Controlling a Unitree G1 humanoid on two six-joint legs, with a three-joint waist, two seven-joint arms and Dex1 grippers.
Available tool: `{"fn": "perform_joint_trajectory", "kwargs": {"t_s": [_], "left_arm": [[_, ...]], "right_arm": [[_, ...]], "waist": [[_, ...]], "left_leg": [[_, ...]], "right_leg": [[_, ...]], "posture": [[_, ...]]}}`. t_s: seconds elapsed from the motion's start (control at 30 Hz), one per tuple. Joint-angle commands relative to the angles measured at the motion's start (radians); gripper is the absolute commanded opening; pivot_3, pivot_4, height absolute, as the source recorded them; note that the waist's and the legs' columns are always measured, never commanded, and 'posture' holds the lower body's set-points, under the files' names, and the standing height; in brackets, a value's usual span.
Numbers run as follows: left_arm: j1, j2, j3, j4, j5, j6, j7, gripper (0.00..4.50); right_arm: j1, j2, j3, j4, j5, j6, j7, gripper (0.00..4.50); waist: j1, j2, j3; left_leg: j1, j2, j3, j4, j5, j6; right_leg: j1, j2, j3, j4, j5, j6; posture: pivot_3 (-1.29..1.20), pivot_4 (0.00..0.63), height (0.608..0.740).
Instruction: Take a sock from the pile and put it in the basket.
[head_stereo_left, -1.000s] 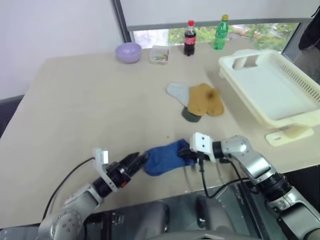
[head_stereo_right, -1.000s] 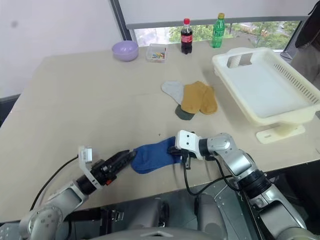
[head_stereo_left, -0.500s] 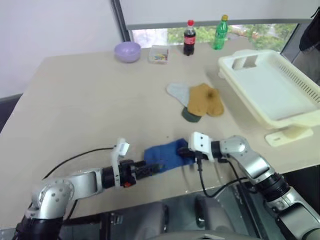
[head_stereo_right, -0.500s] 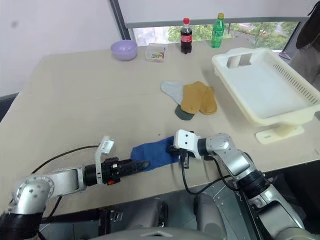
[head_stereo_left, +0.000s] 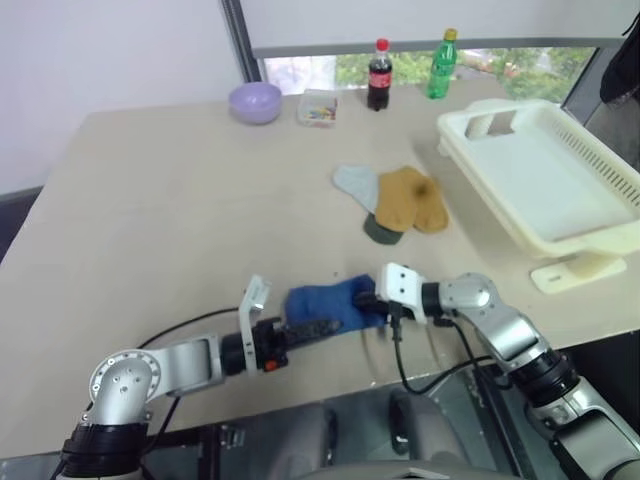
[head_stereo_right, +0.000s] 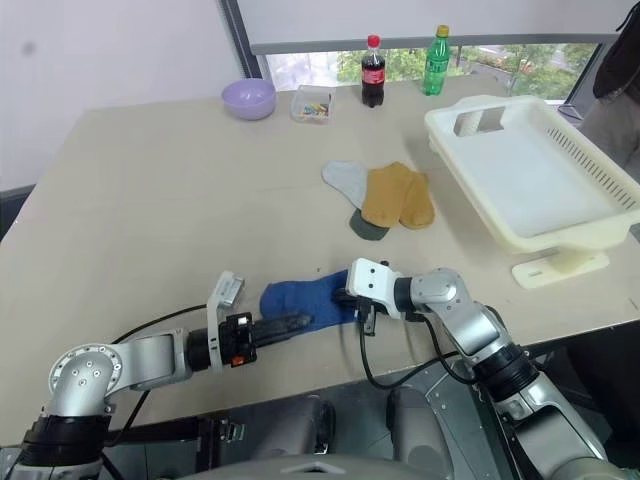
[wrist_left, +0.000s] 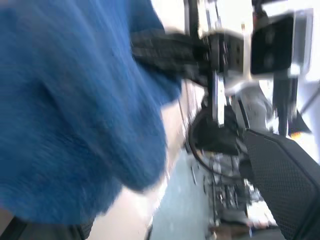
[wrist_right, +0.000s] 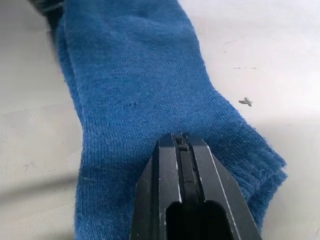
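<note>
The right gripper (wrist_right: 181, 145) pinches the blue sock (head_stereo_left: 330, 302) low in the frame — the left gripper (head_stereo_left: 318, 328), fingers spread, touches its other end.

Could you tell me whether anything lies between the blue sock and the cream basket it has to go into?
Only partly. The blue sock lies near the table's front edge, the basket far right. The pile lies just left of that line; the table between looks bare.

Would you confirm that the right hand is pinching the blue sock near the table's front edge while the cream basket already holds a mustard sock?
Not quite: the basket is empty in the right eye view. The mustard sock lies on the table. The right hand does pinch the blue sock.
</note>
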Motion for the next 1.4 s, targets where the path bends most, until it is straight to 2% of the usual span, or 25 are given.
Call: {"fn": "perform_joint_trajectory", "kwargs": {"t_s": [0.03,0.23,0.43,0.6,0.83,1.2,1.4], "left_arm": [[-0.006,0.027,0.065,0.012,-0.022,-0.036,0.004,4.46],[0.003,0.026,0.063,0.026,0.006,-0.042,-0.030,4.46],[0.034,0.045,0.022,-0.023,-0.077,0.024,-0.095,4.46],[0.030,0.047,0.027,-0.001,-0.135,0.005,-0.099,4.46],[-0.008,0.021,0.033,0.015,-0.130,-0.041,-0.151,4.46],[-0.144,-0.027,-0.125,0.069,0.183,-0.044,-0.382,4.46],[-0.161,-0.008,-0.132,0.090,0.290,-0.047,-0.468,4.46]], "right_arm": [[0.007,-0.008,-0.001,0.031,-0.033,0.025,-0.013,0.00],[-0.008,0.000,0.008,0.050,-0.040,0.015,-0.008,0.00],[-0.022,-0.003,0.004,0.056,-0.040,0.014,-0.001,0.00],[-0.032,-0.003,-0.005,0.043,-0.034,0.021,0.003,0.00],[-0.030,-0.007,0.001,0.030,-0.035,0.019,0.017,0.00],[-0.043,-0.012,0.005,0.049,-0.053,-0.016,0.032,0.00],[-0.033,-0.018,-0.003,0.035,-0.056,-0.009,0.029,0.00]], "waist": [[-0.001,0.000,0.000],[-0.001,-0.001,0.000],[-0.002,-0.001,0.001],[-0.001,-0.002,0.001],[0.000,-0.002,0.002],[0.000,-0.003,0.002],[0.000,-0.003,0.003]], "left_leg": [[0.000,0.000,0.000,0.000,0.000,0.000],[0.000,-0.001,0.001,0.000,0.000,0.000],[0.000,0.000,0.000,0.000,0.000,0.000],[-0.001,0.000,0.000,0.000,0.000,0.000],[-0.001,-0.001,0.000,0.000,0.000,0.000],[-0.002,-0.002,0.001,0.000,0.000,0.000],[-0.002,-0.002,0.001,0.000,0.000,0.000]], "right_leg": [[0.000,0.000,0.000,0.000,0.000,0.000],[0.000,0.000,0.000,0.000,0.000,0.000],[0.000,0.000,0.000,0.000,0.000,0.000],[0.000,0.000,0.000,0.000,0.000,0.000],[-0.001,0.000,0.000,-0.001,0.000,0.000],[-0.001,0.000,0.001,-0.002,0.000,0.000],[-0.001,0.000,0.001,-0.002,0.000,0.000]], "posture": [[0.00,0.150,0.732],[0.00,0.150,0.732],[0.00,0.150,0.732],[0.00,0.150,0.732],[0.00,0.150,0.732],[0.00,0.150,0.732],[0.00,0.150,0.732]]}}
